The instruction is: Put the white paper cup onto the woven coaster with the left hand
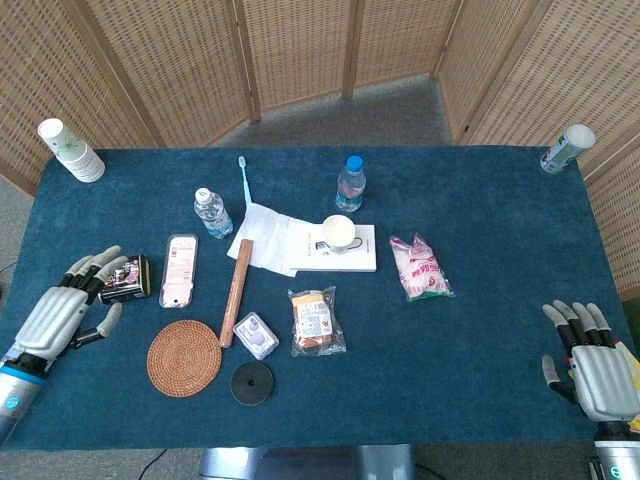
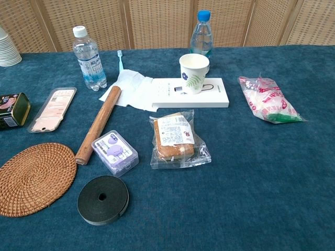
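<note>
Cup stands upright on a white box near mid-bench, a blue-capped bottle just behind it. The coaster lies bare at the near left. Between them lie a wooden stick, a tissue, a purple case, a wrapped snack and a tape roll. The left robot hand hovers spread beside a tin, left of the coaster. The right robot hand is spread at the bench's right edge, holding nothing.
</note>
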{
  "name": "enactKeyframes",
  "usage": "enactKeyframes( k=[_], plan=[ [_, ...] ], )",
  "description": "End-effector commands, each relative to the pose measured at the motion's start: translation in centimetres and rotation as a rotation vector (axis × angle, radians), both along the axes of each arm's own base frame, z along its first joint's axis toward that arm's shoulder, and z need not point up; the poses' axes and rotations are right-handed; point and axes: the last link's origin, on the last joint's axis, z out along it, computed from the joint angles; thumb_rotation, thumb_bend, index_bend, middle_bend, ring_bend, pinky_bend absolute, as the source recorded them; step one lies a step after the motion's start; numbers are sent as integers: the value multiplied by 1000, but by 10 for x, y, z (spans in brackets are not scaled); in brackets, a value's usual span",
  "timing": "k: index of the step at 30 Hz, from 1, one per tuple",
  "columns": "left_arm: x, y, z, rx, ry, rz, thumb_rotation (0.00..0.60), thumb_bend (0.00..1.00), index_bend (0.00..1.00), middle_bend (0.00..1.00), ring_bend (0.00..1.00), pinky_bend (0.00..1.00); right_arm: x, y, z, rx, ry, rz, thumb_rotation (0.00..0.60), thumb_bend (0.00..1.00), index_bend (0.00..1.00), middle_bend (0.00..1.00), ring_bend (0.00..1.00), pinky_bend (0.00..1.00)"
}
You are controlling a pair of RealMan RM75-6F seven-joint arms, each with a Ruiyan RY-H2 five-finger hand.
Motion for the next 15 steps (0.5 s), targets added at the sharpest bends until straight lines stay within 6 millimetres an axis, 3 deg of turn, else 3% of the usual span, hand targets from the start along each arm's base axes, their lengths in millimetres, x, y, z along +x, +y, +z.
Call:
enactKeyframes(
  k=[1, 12, 15],
  plan=[
    [23, 30, -10, -80, -53, -9, 24, 513, 0, 0, 0, 0, -2, 2, 1, -1, 2, -10, 600, 550, 104, 0, 19, 0],
    [70, 83, -51, -208, -97, -61, 3, 498, 0, 0, 0, 0, -5, 6, 7, -10, 3, -31, 600, 548, 103, 0, 19, 0],
    [83, 94, -62, -229, -99, -77, 72, 498, 0, 0, 0, 0, -5, 6, 7, -12, -1, -33, 600, 549, 103, 0, 19, 0]
  ],
)
